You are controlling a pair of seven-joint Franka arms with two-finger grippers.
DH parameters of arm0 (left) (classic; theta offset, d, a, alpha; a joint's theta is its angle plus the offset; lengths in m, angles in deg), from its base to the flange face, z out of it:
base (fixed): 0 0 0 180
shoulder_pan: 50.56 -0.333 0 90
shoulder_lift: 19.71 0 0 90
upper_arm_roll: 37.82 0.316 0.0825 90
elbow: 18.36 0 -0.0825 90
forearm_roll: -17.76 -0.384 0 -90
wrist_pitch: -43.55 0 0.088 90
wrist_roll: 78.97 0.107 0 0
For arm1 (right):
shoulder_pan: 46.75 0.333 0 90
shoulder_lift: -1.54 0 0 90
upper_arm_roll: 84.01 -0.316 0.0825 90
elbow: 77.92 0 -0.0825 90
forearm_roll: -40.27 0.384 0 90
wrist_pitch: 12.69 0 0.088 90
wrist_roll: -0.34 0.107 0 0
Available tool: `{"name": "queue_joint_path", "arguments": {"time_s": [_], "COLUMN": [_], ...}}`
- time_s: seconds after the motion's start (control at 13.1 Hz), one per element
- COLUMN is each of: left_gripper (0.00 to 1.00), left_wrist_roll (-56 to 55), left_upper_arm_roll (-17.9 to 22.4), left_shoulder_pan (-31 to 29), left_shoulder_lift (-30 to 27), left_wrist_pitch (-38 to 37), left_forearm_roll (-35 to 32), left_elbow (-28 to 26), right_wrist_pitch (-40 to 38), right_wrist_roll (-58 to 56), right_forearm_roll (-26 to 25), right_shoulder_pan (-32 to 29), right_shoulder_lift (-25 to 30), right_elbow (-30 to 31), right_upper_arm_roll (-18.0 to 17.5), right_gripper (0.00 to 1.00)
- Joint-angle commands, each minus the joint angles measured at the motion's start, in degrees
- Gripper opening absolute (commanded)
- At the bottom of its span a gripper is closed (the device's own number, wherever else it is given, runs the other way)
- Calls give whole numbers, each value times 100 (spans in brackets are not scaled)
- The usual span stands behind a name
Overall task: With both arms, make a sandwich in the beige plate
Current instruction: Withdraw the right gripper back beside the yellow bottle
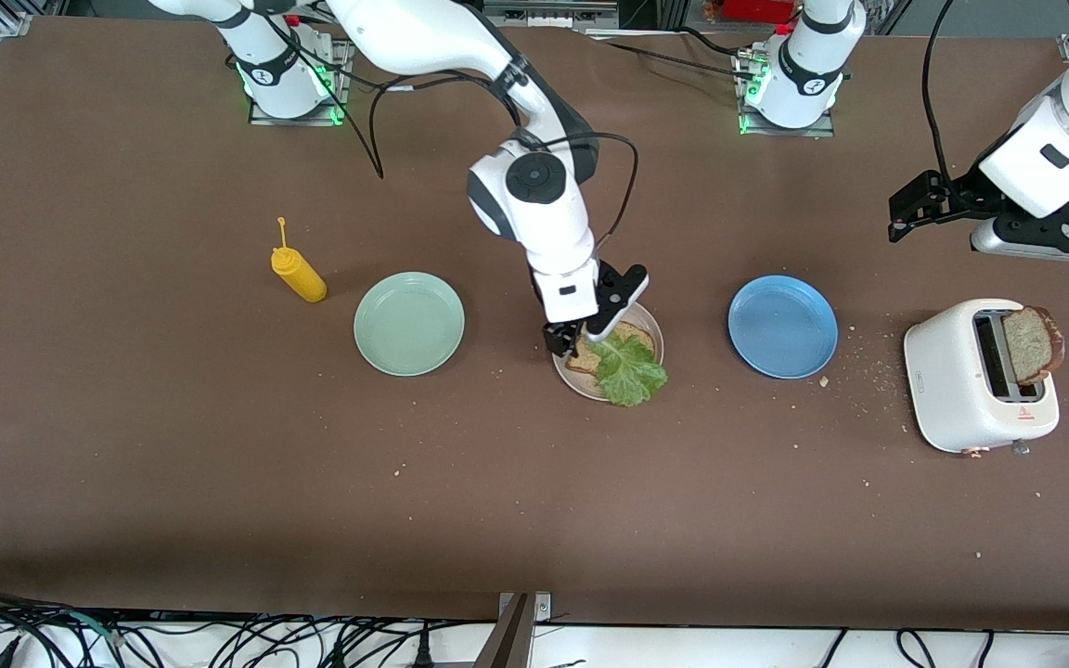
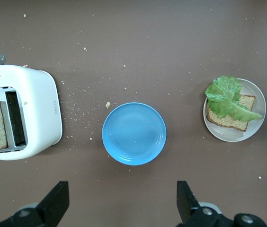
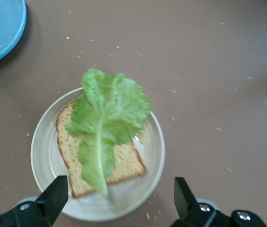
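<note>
A robotics lab, not a kitchen: two white robot arms [image 1: 534, 199] are bolted by metal base plates [image 1: 293, 111] to a bare brown worktop [image 1: 173, 464], loose black cables [image 1: 219, 640] trail along its edge, and a toaster [image 1: 980, 376] and plates sit as props.

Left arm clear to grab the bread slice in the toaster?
Probably yes. The left claw is open, empty and above the table near the toaster; the bread slice sticks up from its slot with nothing over it.
</note>
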Motion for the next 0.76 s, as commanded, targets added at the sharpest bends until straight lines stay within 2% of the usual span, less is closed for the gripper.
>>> {"name": "queue_joint_path", "arguments": {"time_s": [0.0,0.23,0.69], "left_gripper": [100,100,100], "left_wrist_roll": [-39,-4,-4], "left_upper_arm_roll": [6,14,14], "left_shoulder_pan": [-14,-32,-50], "left_shoulder_lift": [-37,-37,6], "left_wrist_pitch": [-38,-108,-178], "left_forearm_roll": [94,85,85], "left_elbow": [-11,-20,-20], "right_wrist_pitch": [-1163,-2149,-3809], "right_wrist_roll": [-62,-18,-18], "right_forearm_roll": [142,133,282], "right_shoulder_pan": [-521,-1224,-2025], "right_shoulder_lift": [752,1281,1677], "right_elbow": [127,118,74], "right_upper_arm_roll": [-61,36,791], "right_gripper": [99,99,99]}}
